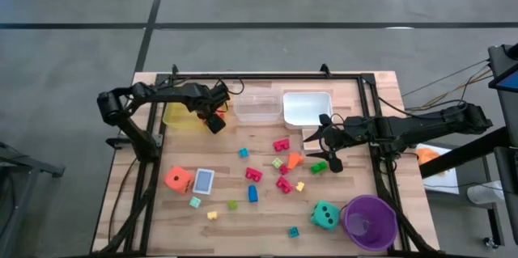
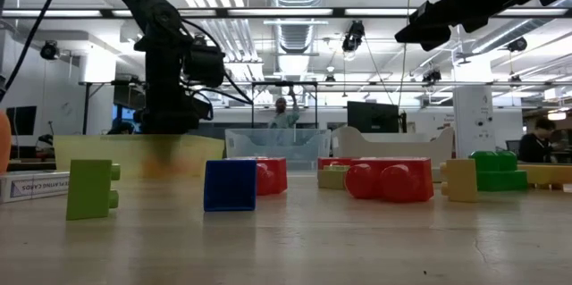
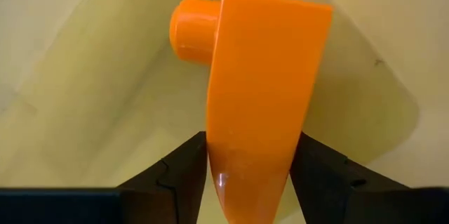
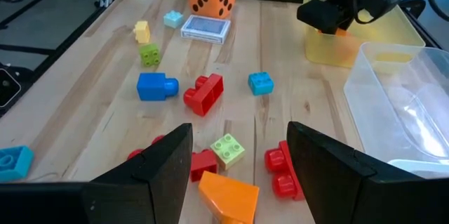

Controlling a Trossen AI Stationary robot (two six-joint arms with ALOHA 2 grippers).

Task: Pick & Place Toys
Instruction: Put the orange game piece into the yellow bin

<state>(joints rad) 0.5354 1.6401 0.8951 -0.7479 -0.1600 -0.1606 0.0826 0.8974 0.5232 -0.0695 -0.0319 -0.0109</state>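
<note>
My left gripper (image 1: pixel 213 119) is at the yellow tray (image 1: pixel 176 116) at the table's far left, shut on an orange block (image 3: pixel 259 76). My right gripper (image 1: pixel 322 152) is open and empty above the table's right middle. In the right wrist view its fingers stand either side of an orange wedge block (image 4: pixel 228 196) and a light green block (image 4: pixel 228 150) lying on the table. Other blocks, an orange die (image 1: pixel 178 180), a teal die (image 1: pixel 325 215) and a card box (image 1: pixel 203 181) lie scattered on the table. My left gripper pinches the orange block's narrow end (image 3: pixel 249 164) between its two fingers, one on each broad face. The fingers come from above, pointing down. The block's stud (image 3: pixel 193 29) sticks out sideways at the end away from the fingers. The block is over the yellow tray's floor (image 3: pixel 84 76).
A clear tray (image 1: pixel 257 106) and a white tray (image 1: pixel 307 108) stand side by side at the far edge, right of the yellow tray. A purple cup (image 1: pixel 370 222) stands at the near right corner. Red, blue and green blocks lie between the arms.
</note>
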